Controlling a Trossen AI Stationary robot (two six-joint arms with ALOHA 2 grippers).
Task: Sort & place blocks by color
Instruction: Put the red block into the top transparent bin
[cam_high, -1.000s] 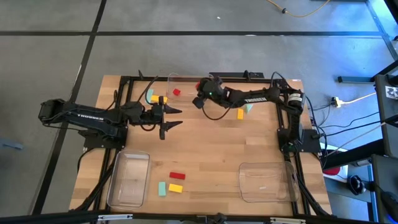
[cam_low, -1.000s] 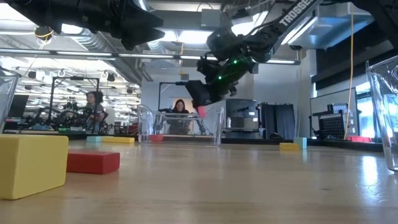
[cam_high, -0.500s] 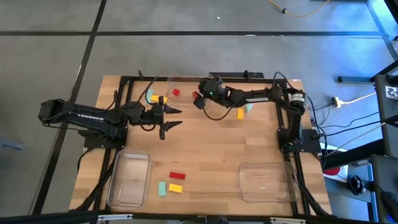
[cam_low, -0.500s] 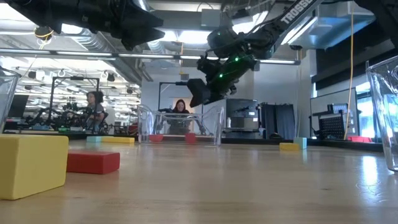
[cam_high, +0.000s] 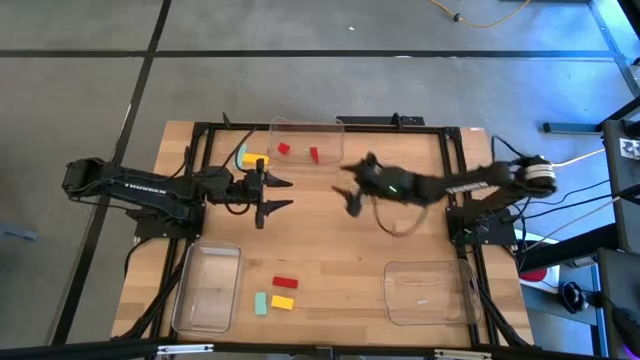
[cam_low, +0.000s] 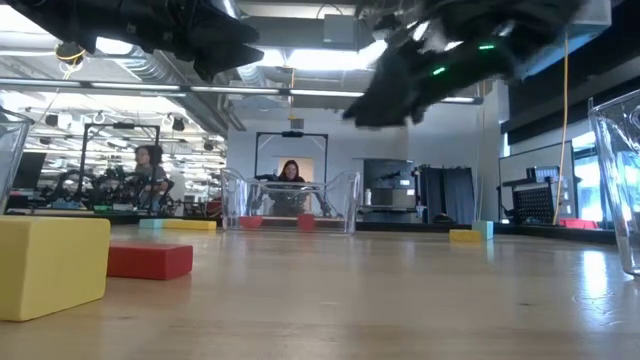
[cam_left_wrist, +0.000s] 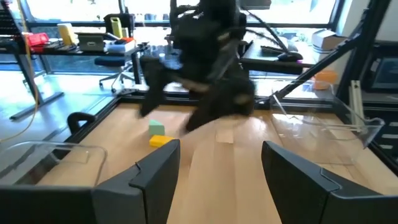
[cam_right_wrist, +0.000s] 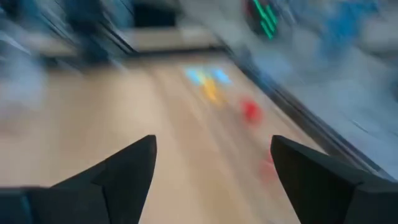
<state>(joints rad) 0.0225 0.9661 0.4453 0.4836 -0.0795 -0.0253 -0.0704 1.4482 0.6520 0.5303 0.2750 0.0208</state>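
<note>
Two red blocks (cam_high: 283, 148) (cam_high: 314, 153) lie in the clear far tray (cam_high: 305, 125). A yellow block (cam_high: 255, 160) and a teal block (cam_high: 242, 155) lie on the table left of that tray. A red block (cam_high: 285, 283), a teal block (cam_high: 261, 303) and a yellow block (cam_high: 283, 302) lie near the front edge. Another teal block (cam_left_wrist: 155, 127) and yellow block (cam_left_wrist: 161, 140) lie under my right arm. My right gripper (cam_high: 347, 190) hangs open over the table's middle, holding nothing. My left gripper (cam_high: 283, 194) stands open left of centre, also holding nothing.
A clear tray (cam_high: 207, 288) stands at the near left and another (cam_high: 425, 292) at the near right. A dark frame (cam_high: 200, 128) runs round the tabletop. Bare wood (cam_high: 330, 250) lies between the grippers and the near blocks. People sit in the room beyond the table (cam_low: 290, 172).
My right gripper has opened over the far tray and let go of a red block, which now lies in that tray beside the other red one. The gripper has then swung fast toward the table's right and near edges, out over the middle.
</note>
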